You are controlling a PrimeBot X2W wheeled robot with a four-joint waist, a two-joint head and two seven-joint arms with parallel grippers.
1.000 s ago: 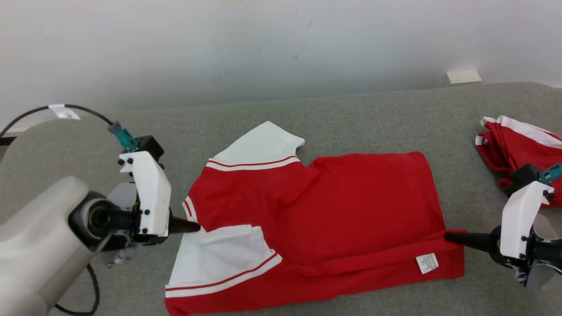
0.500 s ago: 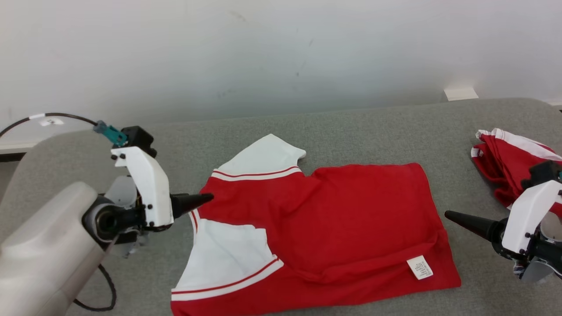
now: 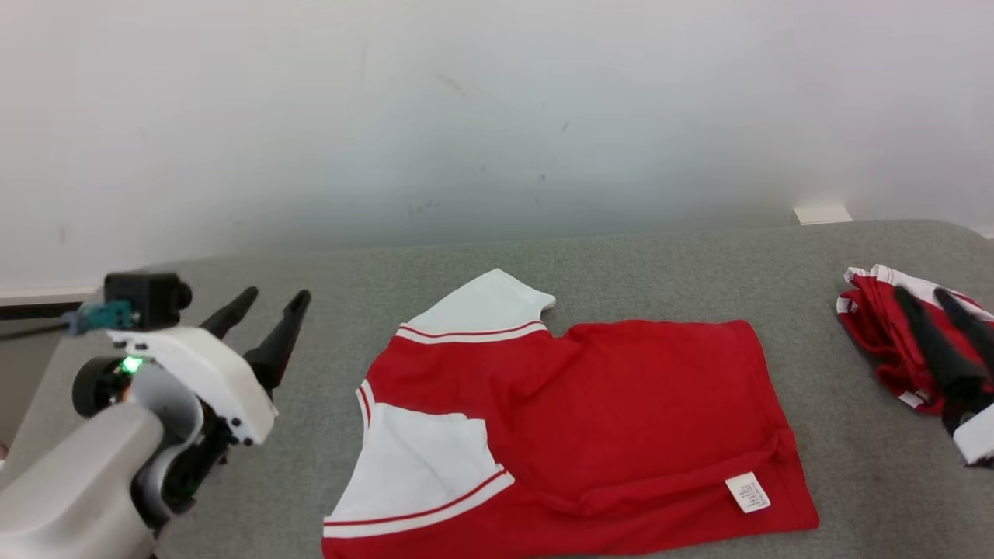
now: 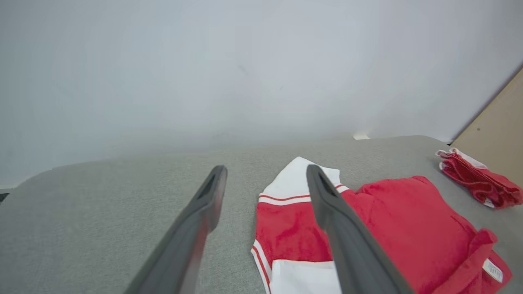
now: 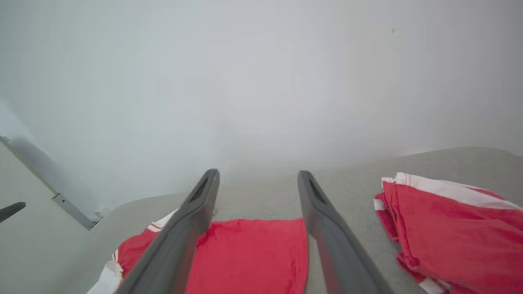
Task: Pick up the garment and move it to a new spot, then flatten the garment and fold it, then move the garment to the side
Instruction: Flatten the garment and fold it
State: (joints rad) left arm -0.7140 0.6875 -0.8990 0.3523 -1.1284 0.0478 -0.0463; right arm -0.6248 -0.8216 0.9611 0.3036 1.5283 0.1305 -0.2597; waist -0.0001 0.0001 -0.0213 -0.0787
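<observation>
The garment [image 3: 590, 419], a red shirt with white sleeves and red stripes, lies folded over on the grey padded table [image 3: 660, 264], a white label near its right lower corner. My left gripper [image 3: 276, 295] is open, raised to the left of the garment and apart from it. In the left wrist view the left gripper [image 4: 266, 168] points over the table toward the wall, with the garment [image 4: 367, 228] to its right. My right gripper [image 3: 920, 292] is open at the far right, clear of the garment. The right gripper [image 5: 257, 172] holds nothing, the garment [image 5: 245, 253] lying off to its left.
A second pile of red and white clothes [image 3: 877, 334] lies at the table's right end, under my right fingers in the head view. A pale wall runs along the back edge, with a small white block [image 3: 821, 214] there. A beige panel [image 4: 498, 122] stands beyond the right end.
Both grippers opened and let go of the garment's left and right edges, then drew back and turned their fingers toward the wall. The garment settled flat. The head camera tilted up.
</observation>
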